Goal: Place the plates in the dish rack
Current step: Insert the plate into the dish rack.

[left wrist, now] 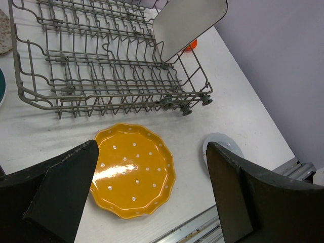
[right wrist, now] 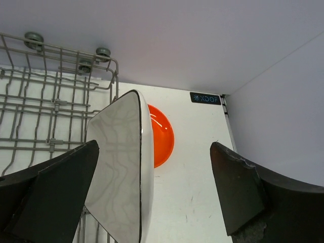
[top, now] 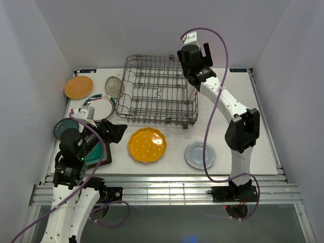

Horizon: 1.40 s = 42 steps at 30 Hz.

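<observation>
The right hand (right wrist: 153, 149) stands wide about the white rectangular plate (right wrist: 121, 172). The plate sits on edge in the dish rack (right wrist: 50, 116), at its far right corner, about 1 o'clock from the rack's middle in the top view. It lies nearer one finger than the other and seems free of both.

The step, I judge, is parting from it cleanly: lift straight up with no sideways drift, so neither finger tips it. Whether its lower edge sits between tines is hidden.

The left hand (top: 114, 132), also wide and empty, hovers at about 7 o'clock of the rack, near the yellow plate (top: 147, 145) on the desk (top: 174, 167).

The top view hides the white plate behind the arm. The left wrist view shows it leaning at the rack's end. Only the wrist views show the orange-red plate (right wrist: 162, 134) on the desk beyond the rack.
</observation>
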{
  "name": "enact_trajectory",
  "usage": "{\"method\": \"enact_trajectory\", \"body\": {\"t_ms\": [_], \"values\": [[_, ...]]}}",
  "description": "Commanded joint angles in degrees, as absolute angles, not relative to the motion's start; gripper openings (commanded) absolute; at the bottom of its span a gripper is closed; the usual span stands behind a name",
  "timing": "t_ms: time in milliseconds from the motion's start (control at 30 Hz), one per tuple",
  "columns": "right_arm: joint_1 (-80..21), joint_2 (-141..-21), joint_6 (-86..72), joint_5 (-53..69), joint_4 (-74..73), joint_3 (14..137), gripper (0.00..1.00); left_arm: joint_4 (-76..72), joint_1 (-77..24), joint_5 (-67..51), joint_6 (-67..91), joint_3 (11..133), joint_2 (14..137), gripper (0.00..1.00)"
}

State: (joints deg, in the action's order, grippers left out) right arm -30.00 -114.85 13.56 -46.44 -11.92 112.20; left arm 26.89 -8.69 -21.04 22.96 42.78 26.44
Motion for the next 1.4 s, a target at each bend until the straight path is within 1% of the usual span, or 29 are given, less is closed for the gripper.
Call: {"method": "enact_trajectory", "body": {"t_ms": [0, 33, 100, 200, 300, 467, 567, 733, 900, 933, 1067, 1200, 1300, 1367], "values": [[-29.9, -108.7, 8.8, -42.2, -12.1, 112.6, 0.98, 26.2, -8.3, -21.4, 22.7, 42.5, 26.9, 0.98], [-30.0, -107.2, 8.1, -41.6, -12.1, 111.9, 0.99, 26.2, -8.3, -21.4, 22.7, 42.5, 27.0, 0.98], [-29.9, -105.3, 6.3, -40.4, -11.7, 109.6, 0.94, 26.2, -8.3, -21.4, 22.7, 42.5, 27.2, 0.98], [-29.8, -100.7, 4.1, -38.9, -9.3, 104.4, 0.93, 26.2, -8.3, -21.4, 22.7, 42.6, 27.3, 0.98], [-29.7, -95.6, 1.8, -37.2, -6.0, 99.0, 0.94, 26.2, -8.3, -21.0, 22.8, 42.5, 27.2, 0.98], [-28.7, -89.8, -2.7, -36.7, -5.6, 95.8, 0.96, 26.2, -8.4, -21.0, 22.9, 42.5, 27.7, 0.98], [-26.6, -86.7, -6.1, -35.3, -5.6, 93.5, 0.99, 26.1, -8.7, -20.9, 22.9, 42.5, 27.7, 0.98], [-19.4, -82.9, -13.4, -26.6, -5.8, 89.5, 1.00, 26.2, -8.7, -20.3, 23.0, 42.5, 27.3, 0.98], [-13.2, -82.9, -20.2, -20.2, -5.8, 86.2, 1.00, 26.2, -8.8, -20.0, 23.0, 42.4, 27.1, 0.98], [-12.5, -83.3, -21.2, -19.7, -5.8, 85.9, 0.96, 26.1, -8.8, -20.0, 23.0, 42.5, 27.0, 0.98], [-8.1, -85.7, -26.1, -15.3, -5.7, 84.2, 0.93, 26.3, -8.8, -19.8, 23.0, 42.4, 26.9, 0.98], [-3.4, -89.5, -30.4, -7.5, -5.5, 83.2, 0.89, 26.2, -8.8, -19.6, 23.1, 42.4, 26.8, 0.98], [-2.0, -92.1, -32.4, -4.7, -3.6, 82.1, 0.85, 26.2, -8.8, -19.6, 23.1, 42.5, 26.6, 0.98], [-1.6, -93.5, -33.6, -3.8, -2.0, 80.2, 0.85, 26.2, -8.8, -19.4, 23.1, 42.4, 26.3, 0.98]]}}
